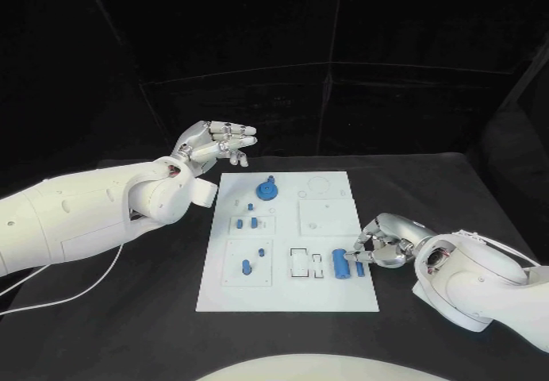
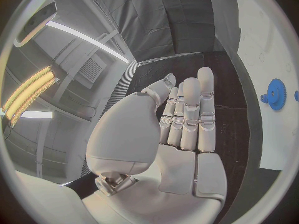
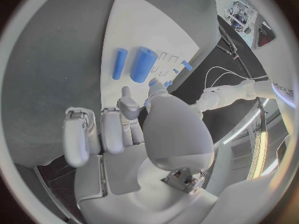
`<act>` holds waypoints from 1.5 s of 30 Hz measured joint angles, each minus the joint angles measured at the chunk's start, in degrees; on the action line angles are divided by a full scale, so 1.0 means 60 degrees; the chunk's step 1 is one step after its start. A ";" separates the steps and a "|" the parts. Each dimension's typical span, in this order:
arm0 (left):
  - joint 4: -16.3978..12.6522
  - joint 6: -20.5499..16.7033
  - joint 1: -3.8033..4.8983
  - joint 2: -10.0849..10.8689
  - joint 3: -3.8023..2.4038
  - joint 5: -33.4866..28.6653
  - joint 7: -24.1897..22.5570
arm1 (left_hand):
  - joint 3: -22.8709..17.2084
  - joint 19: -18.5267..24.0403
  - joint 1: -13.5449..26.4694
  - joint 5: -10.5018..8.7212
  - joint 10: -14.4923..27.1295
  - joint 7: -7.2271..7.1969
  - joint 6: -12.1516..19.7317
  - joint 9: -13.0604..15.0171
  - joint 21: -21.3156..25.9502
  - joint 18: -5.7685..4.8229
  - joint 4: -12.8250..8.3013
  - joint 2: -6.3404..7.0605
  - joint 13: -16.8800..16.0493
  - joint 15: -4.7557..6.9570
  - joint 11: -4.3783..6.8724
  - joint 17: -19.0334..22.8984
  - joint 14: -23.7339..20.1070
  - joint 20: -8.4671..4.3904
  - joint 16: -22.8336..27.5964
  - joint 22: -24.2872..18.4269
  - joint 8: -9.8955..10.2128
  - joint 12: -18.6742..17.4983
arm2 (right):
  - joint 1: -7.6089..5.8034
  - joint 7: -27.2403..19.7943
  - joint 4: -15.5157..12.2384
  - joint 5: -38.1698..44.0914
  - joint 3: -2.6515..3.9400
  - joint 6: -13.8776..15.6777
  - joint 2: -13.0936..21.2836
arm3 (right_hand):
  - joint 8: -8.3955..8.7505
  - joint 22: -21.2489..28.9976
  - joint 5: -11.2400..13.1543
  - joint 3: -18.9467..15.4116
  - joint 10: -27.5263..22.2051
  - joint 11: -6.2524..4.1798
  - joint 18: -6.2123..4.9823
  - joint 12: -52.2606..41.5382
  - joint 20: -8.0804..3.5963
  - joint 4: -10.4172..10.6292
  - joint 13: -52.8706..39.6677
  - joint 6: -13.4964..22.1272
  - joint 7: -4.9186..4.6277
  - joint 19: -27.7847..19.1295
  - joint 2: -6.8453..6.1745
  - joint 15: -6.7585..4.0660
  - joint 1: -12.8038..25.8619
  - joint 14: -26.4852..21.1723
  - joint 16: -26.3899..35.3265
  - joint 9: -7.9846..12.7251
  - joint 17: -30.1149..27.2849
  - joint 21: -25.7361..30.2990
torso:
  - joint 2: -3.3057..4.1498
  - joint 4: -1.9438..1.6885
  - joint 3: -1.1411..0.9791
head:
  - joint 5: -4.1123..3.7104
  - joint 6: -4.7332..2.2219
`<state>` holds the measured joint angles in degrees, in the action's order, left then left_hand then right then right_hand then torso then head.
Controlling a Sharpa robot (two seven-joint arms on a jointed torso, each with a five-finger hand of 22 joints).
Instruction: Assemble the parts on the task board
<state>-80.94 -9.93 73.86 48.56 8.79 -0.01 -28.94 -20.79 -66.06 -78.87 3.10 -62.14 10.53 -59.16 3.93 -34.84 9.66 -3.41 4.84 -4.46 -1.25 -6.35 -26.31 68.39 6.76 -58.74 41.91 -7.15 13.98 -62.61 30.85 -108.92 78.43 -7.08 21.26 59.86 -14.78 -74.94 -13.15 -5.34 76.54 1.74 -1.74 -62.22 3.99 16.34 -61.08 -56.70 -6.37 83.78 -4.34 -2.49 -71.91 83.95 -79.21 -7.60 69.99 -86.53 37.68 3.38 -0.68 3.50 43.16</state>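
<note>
Left hand [image 1: 217, 143] hovers off the task board's [image 1: 326, 298] far left corner, fingers loosely spread, holding nothing. Blue gear [image 1: 266, 190] stands near the far edge. Your right hand [image 1: 383, 242] sits at the right edge, empty, fingertips just beside two cylinders [image 1: 339, 264]; their long axes run near-to-far, so it's nearer.

A lab: black-draped walls [image 1: 343, 71] surround a black table [image 1: 137, 317].

White rectangular task board [image 1: 326, 298] mid-table; blue gear part [image 1: 266, 190] at far end, 2 blue cylinders [image 1: 339, 264] near right edge.
</note>
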 measured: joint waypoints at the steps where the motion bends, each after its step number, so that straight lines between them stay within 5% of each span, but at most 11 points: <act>1: -0.0001 0.0000 0.0000 0.0000 0.0002 0.0000 0.0000 | 0.0000 0.0000 0.0000 0.0000 0.0000 0.0000 0.0000 0.0000 0.0000 0.0001 0.0000 0.0000 0.0000 0.0000 0.0000 0.0000 0.0000 0.0000 0.0000 0.0000 0.0000 0.0000 | 0.0026 0.0043 0.0015 0.0022 -0.0003 0.0001 -0.0040 | -0.0015 0.0000 0.0000 0.0000 0.0000 0.0000 0.0000 -0.0026 0.0000 0.0000 -0.0038 0.0000 0.0000 0.0000 0.0000 0.0000 0.0000 0.0000 0.0000 -0.0003 0.0005 0.0000 | 0.0000 -0.0001 0.0001 | -0.0007 0.0000; 10: 0.0002 0.0000 0.0000 0.0035 0.0008 0.0000 0.0000 | 0.0000 0.0000 0.0000 0.0000 0.0000 0.0000 0.0000 0.0000 0.0000 0.0001 0.0000 0.0000 0.0000 0.0000 0.0000 -0.0001 0.0000 0.0000 0.0000 0.0001 0.0000 0.0000 | 0.0244 0.0307 0.0106 0.0257 -0.0021 0.0003 -0.0330 | -0.0052 0.0001 -0.0119 -0.0128 0.0000 0.0000 -0.0001 -0.0201 0.0000 0.0023 -0.0280 0.0000 0.0000 -0.0001 0.0003 0.0001 -0.0004 0.0000 0.0000 -0.0039 0.0058 0.0000 | 0.0004 -0.0002 0.0010 | 0.0001 0.0004; 40: -0.0024 0.0001 0.0001 0.0097 0.0011 -0.0001 0.0004 | -0.0001 0.0000 0.0032 0.0000 0.0000 0.0000 0.0000 0.0000 -0.0001 0.0000 0.0001 -0.0032 0.0000 -0.0034 0.0000 -0.0002 -0.0033 0.0000 0.0000 -0.0006 0.0000 0.0000 | 0.0434 0.0388 0.0662 0.0655 0.0050 -0.0287 -0.1134 | -0.0277 0.0003 -0.0237 -0.0337 0.0193 -0.0052 -0.0002 -0.0603 -0.0001 0.0048 -0.0820 0.0000 0.0037 -0.0002 0.0102 0.0002 -0.0106 -0.0001 -0.0170 -0.0140 0.0331 -0.0074 | 0.0011 -0.0037 0.0011 | 0.0058 0.0091; 45: -0.0031 0.0001 0.0001 0.0110 0.0011 -0.0001 0.0005 | -0.0001 0.0000 0.0032 0.0000 0.0000 0.0000 0.0000 0.0000 0.0000 0.0000 0.0000 -0.0032 0.0000 -0.0033 0.0000 0.0006 -0.0034 0.0000 0.0000 -0.0006 0.0000 0.0000 | 0.0466 0.0382 0.0662 0.0652 0.0049 -0.0164 -0.1142 | -0.0303 0.0003 -0.0457 -0.0449 0.0231 -0.0090 -0.0003 -0.0656 -0.0001 0.0027 -0.0933 -0.0038 0.0075 -0.0002 0.0307 0.0002 -0.0082 -0.0001 -0.0169 -0.0141 0.0322 -0.0074 | 0.0011 -0.0027 0.0013 | 0.0068 0.0087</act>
<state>-81.12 -9.92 73.86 49.22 8.86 -0.01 -28.91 -20.80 -66.06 -78.68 3.10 -62.14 10.53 -59.16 3.93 -34.84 9.66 -3.41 4.65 -4.46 -1.45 -6.35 -26.27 68.19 6.76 -58.74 41.87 -7.15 13.98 -59.82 33.14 -104.94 82.35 -6.79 20.28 53.01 -16.60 -74.92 -15.89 -8.03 77.92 1.20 -1.75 -66.16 3.99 16.50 -66.68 -56.92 -5.92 83.76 -2.50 -2.48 -72.40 83.94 -80.23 -8.45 71.92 -86.97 37.75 3.22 -0.60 3.91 43.68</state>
